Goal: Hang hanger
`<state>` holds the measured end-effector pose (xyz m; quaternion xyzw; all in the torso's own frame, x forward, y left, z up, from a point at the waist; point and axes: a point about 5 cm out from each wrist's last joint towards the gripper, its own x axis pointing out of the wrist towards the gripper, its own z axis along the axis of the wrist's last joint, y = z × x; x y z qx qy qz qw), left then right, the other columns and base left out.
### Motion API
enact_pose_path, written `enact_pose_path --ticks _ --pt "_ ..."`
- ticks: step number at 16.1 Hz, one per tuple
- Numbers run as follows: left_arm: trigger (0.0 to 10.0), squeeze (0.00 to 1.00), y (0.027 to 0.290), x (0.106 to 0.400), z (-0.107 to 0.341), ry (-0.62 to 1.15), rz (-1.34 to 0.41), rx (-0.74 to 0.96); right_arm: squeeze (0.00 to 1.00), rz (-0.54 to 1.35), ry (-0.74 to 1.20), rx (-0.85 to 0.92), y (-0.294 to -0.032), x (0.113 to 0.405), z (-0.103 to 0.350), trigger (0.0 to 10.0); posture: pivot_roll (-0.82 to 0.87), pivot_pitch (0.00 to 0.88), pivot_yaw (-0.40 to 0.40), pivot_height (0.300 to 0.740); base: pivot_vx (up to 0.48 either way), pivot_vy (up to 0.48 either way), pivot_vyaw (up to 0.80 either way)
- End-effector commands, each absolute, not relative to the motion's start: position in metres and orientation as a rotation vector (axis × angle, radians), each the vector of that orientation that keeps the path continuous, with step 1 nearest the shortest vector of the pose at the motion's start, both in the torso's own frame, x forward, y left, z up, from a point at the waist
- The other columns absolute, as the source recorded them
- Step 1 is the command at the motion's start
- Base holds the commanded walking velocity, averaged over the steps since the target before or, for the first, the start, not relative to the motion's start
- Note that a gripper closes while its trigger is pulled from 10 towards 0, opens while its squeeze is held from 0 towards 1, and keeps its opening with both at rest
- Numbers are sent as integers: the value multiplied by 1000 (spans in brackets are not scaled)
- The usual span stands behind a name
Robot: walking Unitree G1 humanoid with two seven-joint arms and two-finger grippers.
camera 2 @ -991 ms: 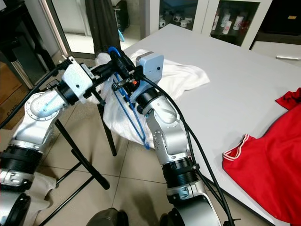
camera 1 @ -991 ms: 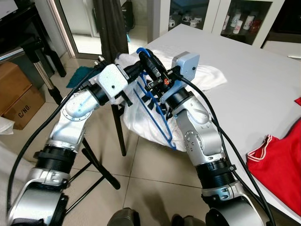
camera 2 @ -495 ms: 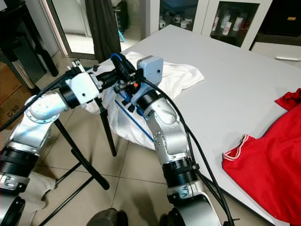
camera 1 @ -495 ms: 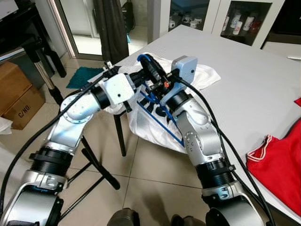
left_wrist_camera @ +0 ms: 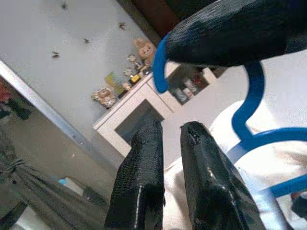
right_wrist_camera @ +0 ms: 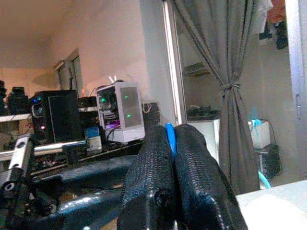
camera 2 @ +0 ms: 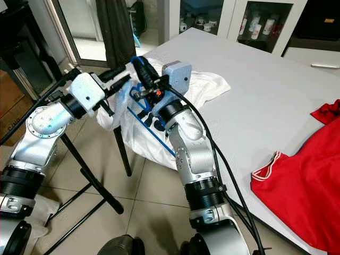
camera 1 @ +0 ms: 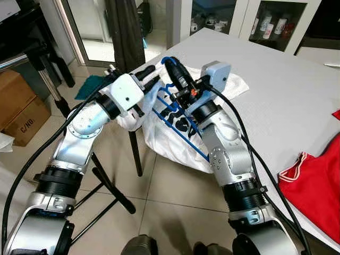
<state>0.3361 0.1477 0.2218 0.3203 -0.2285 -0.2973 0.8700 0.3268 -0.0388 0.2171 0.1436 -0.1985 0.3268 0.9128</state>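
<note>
Vs 0.5 s ago: left gripper (camera 1: 150,76) drawn back left, off the blue hanger (camera 1: 178,123), fingers (left_wrist_camera: 144,191) slightly apart, holding nothing; right gripper (camera 1: 175,69) clamped on hanger hook, white shirt (camera 2: 154,135) hanging below at table (camera 1: 276,101) near-left edge.

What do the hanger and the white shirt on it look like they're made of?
The hanger looks like glossy blue plastic or plastic-coated wire: thin, smooth, evenly coloured rods, with its hook pinched in the right gripper. Which of the two, I can't tell. The white shirt looks like soft matte knit cotton or a blend: it sags in loose folds off the table edge.
</note>
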Motion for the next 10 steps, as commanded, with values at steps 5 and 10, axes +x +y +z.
enact_pose_path --ticks 5,10 --pt "10000 0 165 342 248 -587 -424 625 0 608 -452 375 -40 329 224 10000 -2 0 51 740 0 0 0" --pt "10000 0 184 341 252 -593 -317 533 0 549 -473 381 -48 332 227 10000 2 0 47 740 0 0 0"
